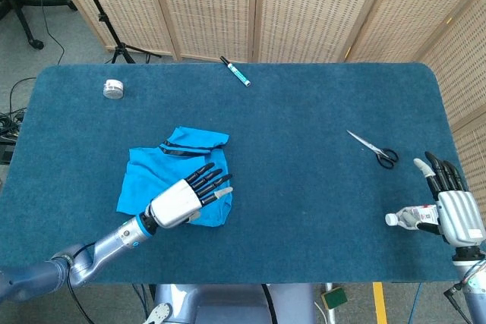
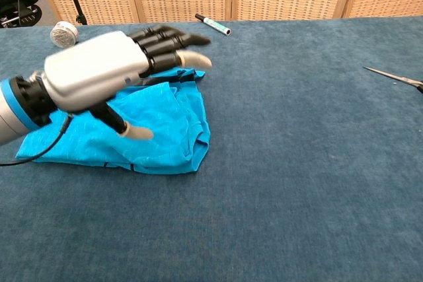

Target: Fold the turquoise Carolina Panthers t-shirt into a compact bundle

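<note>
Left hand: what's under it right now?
The turquoise t-shirt lies under the left hand, folded on the blue table. The hand's fingers are spread and hold nothing. The head view hides the shirt's near part behind the hand.

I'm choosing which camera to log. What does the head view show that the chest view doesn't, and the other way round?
Only the head view shows the right hand beside a small bottle, and the whole scissors. Only the chest view shows, side-on, the left hand raised above the t-shirt, fingers spread, holding nothing. Both show the shirt, left hand, marker and tape roll on the blue table.
</note>
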Robot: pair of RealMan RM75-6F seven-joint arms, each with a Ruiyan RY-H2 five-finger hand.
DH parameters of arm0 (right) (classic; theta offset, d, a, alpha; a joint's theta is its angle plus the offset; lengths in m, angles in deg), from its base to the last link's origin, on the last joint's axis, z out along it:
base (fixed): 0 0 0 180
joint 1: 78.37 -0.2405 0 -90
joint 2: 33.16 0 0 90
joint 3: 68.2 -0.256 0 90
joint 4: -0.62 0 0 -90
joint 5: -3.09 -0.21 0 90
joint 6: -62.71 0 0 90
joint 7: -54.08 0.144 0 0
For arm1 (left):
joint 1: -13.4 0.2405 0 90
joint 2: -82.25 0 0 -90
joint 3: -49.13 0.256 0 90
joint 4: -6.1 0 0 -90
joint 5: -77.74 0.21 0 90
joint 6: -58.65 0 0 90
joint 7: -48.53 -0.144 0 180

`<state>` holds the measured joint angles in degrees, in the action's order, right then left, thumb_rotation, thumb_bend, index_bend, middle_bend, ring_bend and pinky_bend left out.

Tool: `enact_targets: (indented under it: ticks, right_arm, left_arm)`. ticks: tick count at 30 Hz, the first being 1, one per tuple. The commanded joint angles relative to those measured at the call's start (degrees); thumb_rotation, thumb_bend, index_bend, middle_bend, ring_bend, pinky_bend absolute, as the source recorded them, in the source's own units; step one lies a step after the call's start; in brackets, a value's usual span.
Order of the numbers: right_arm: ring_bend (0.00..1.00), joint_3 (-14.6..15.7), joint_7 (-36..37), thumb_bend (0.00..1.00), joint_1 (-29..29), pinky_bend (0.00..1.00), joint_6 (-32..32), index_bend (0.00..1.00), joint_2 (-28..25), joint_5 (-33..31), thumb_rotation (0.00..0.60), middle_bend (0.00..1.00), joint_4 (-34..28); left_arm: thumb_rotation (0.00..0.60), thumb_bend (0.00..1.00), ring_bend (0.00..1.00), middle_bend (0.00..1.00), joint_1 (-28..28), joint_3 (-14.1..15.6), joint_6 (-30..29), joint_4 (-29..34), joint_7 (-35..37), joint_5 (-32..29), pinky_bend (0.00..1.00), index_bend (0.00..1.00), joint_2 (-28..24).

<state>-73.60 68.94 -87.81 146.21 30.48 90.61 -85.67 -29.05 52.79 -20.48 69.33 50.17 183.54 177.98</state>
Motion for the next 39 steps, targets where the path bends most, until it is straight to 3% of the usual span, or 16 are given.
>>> enact_targets:
  ticks: [1, 5, 7, 10, 17, 27, 39]
  right_arm:
    - [0.0, 0.0, -0.1, 0.0, 0.0, 0.02, 0.0, 0.03, 0.0, 0.1, 0.6, 0.0, 0.0]
    - [0.0, 0.2, -0.2, 0.0, -0.1, 0.02, -0.2, 0.03, 0.1, 0.2, 0.6, 0.0, 0.0]
    - [0.0, 0.2, -0.4, 0.0, -0.1, 0.02, -0.3, 0.03, 0.2, 0.2, 0.6, 0.0, 0.0]
    - [0.0, 0.1, -0.5, 0.0, -0.2, 0.02, -0.6, 0.03, 0.2, -0.1, 0.6, 0.0, 0.1]
    - [0.0, 0.2, -0.4, 0.0, -0.4, 0.02, -1.2, 0.03, 0.3, -0.4, 0.6, 0.0, 0.3]
    - [0.0, -0.1, 0.5, 0.0, -0.4, 0.02, -1.6, 0.03, 0.1, -1.0, 0.6, 0.0, 0.8]
    - [0.0, -0.1, 0.8, 0.0, -0.4, 0.02, -1.8, 0.03, -0.1, -1.3, 0.6, 0.0, 0.6]
  left_arm:
    - [0.6, 0.09, 0.0, 0.0, 1.1, -3.0, 1.9, 5.0, 5.3, -6.3, 0.0, 0.02, -2.5]
    - [0.6, 0.18, 0.0, 0.0, 0.6, -6.4, 7.6, 9.6, 8.8, -13.7, 0.0, 0.24, -4.6]
    - [0.6, 0.22, 0.0, 0.0, -0.2, -8.7, 11.9, 10.1, 7.9, -18.6, 0.0, 0.28, -4.9]
    - [0.6, 0.29, 0.0, 0.0, -1.4, -11.0, 18.2, 10.0, 4.7, -25.0, 0.0, 0.31, -4.3]
    - [0.6, 0.33, 0.0, 0.0, -3.5, -13.6, 27.6, 6.2, 2.4, -34.0, 0.0, 0.36, -1.0]
    - [0.6, 0.33, 0.0, 0.0, -3.0, -13.9, 26.5, 3.5, 0.5, -34.1, 0.0, 0.42, 0.3]
    - [0.6, 0.28, 0.0, 0.0, -5.3, -14.9, 32.0, -2.1, -2.3, -37.4, 0.0, 0.42, 3.6]
